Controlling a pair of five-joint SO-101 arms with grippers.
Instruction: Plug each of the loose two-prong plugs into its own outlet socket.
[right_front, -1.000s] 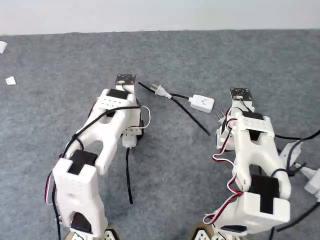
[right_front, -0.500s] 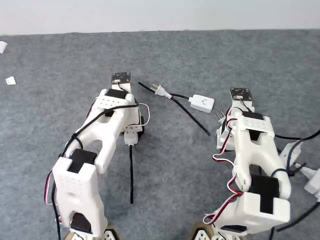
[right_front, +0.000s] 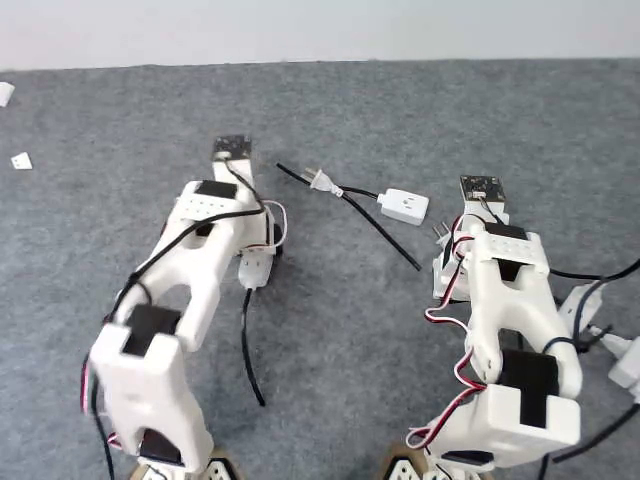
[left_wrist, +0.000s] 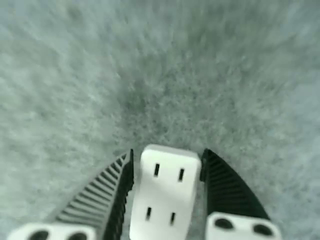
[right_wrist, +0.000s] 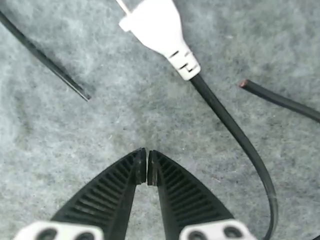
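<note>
My left gripper (left_wrist: 168, 153) is opening around a white outlet socket (left_wrist: 165, 190), whose two pairs of slots face the camera; in the high view this socket (right_front: 255, 270) sits under the left arm and trails a black cord (right_front: 246, 350). A loose white two-prong plug (right_front: 319, 181) lies on the carpet at the middle back, beside a second white socket (right_front: 404, 205). My right gripper (right_wrist: 147, 172) is shut with nothing in it, a short way from another white plug (right_wrist: 157, 29) on a black cord (right_wrist: 235, 135). That plug's prongs (right_front: 440, 233) stick out beside the right arm.
Grey carpet (right_front: 340, 330) covers the table up to a pale wall at the back. Black cords (right_front: 385, 235) cross the middle. A cut cord end (right_wrist: 243, 84) lies near the right gripper. White parts (right_front: 628, 362) sit at the right edge, small white bits (right_front: 20, 160) at the far left.
The left arm has swung to the left and slightly farther back with the socket, and its trailing cord has bent. The right arm has not moved.
</note>
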